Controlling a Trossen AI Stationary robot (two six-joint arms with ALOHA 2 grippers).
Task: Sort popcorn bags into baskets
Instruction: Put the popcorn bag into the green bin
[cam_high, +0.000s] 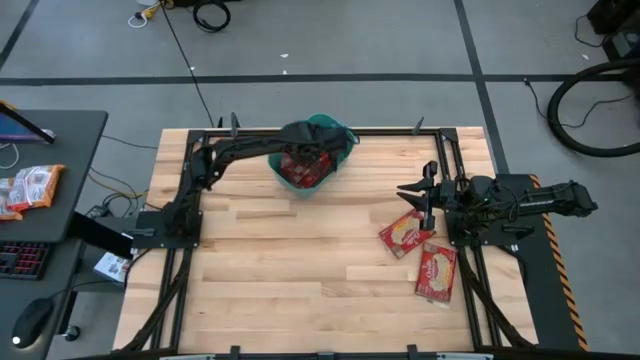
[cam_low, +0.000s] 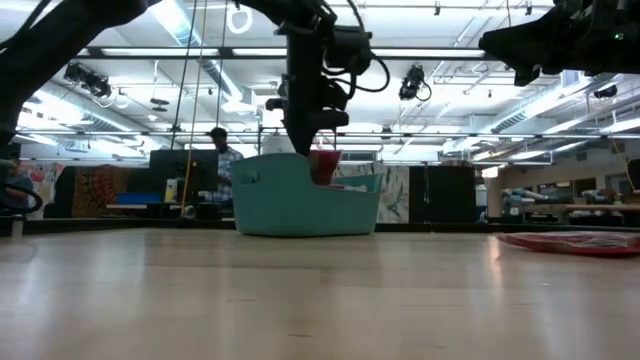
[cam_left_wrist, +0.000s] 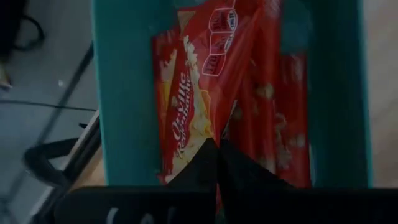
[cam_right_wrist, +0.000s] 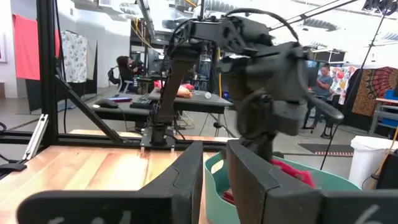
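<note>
The teal basket (cam_high: 338, 130) (cam_low: 290, 205) stands at the table's far middle with red popcorn bags (cam_high: 300, 170) inside. My left gripper (cam_low: 322, 145) hangs above it, shut on one red popcorn bag (cam_low: 325, 165); in the left wrist view that bag (cam_left_wrist: 199, 93) shows over the basket's teal wall (cam_left_wrist: 121, 93). Two more popcorn bags (cam_high: 405, 233) (cam_high: 436, 272) lie flat on the wood at the right. My right gripper (cam_high: 425, 190) (cam_right_wrist: 214, 168) waits at the table's right side, level, open, with nothing between its fingers. My left gripper pinches the popcorn bag between its two fingers at one edge (cam_left_wrist: 216, 134). The fingers come from above, slanting down. The bag hangs below them, and its lower end (cam_low: 325, 178) dips behind the basket's rim, above the bags lying inside.
A black metal frame (cam_high: 190, 200) borders the table on the left, far and right sides. An orange-and-white packet (cam_high: 30, 188) lies on a dark side desk off the table's left. The table's middle and near part are bare wood (cam_high: 300, 270). People show in the room beyond.
</note>
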